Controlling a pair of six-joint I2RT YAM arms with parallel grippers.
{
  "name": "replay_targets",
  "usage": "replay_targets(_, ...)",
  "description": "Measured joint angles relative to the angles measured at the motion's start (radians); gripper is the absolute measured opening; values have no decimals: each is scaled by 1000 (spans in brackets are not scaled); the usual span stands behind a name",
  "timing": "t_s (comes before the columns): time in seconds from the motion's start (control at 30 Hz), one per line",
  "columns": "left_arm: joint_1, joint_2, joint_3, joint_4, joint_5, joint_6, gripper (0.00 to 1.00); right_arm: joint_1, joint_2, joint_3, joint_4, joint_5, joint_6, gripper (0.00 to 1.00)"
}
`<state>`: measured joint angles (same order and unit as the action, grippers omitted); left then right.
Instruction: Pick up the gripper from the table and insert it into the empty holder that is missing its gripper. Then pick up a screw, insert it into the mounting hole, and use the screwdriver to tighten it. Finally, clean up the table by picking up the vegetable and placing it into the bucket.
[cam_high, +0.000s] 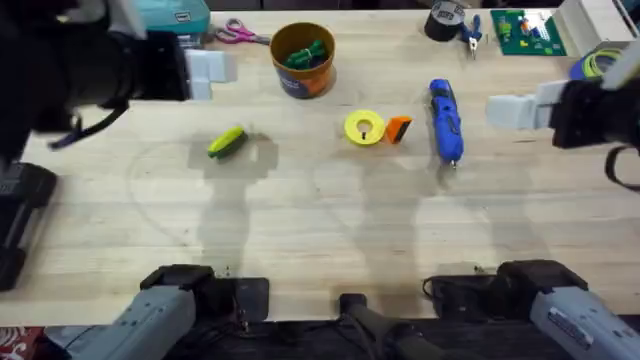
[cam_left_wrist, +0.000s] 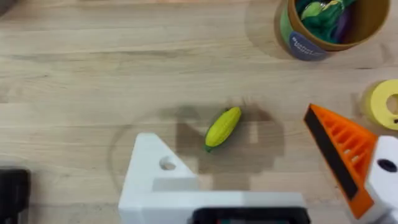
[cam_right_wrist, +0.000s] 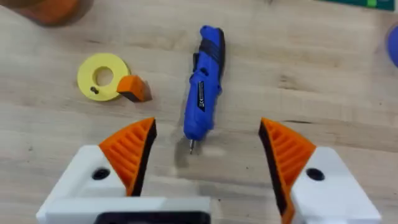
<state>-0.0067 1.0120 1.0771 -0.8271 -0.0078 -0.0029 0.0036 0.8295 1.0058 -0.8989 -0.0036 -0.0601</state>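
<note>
Overhead: a small orange wedge lies mid-table touching the right side of a yellow disc (cam_high: 363, 128). The screwdriver (cam_high: 446, 120) lies just right of it. The vegetable (cam_high: 227, 142) sits left of centre; the bucket (cam_high: 302, 59) stands farther back.

Left wrist: the left gripper (cam_left_wrist: 261, 180) stands apart, its holder (cam_left_wrist: 155, 177) bare, with one orange finger (cam_left_wrist: 339, 155) opposite. The bucket's label is unreadable.

Right wrist: the right gripper (cam_right_wrist: 208, 158) hangs open above the screwdriver tip. The screwdriver's label cannot be read.

Judgement: the wedge looks light, stiff and small; its flat sides offer the surest hold, the ribbed face less so.
</note>
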Motion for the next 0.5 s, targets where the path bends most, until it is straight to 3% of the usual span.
replay_targets(0.23,0,162,36,-26,5,0,986,0,123,20,-22,0,0,996)
replay_targets(0.5,0,199,36,-28,8,11,985,0,156,20,-22,0,0,996)
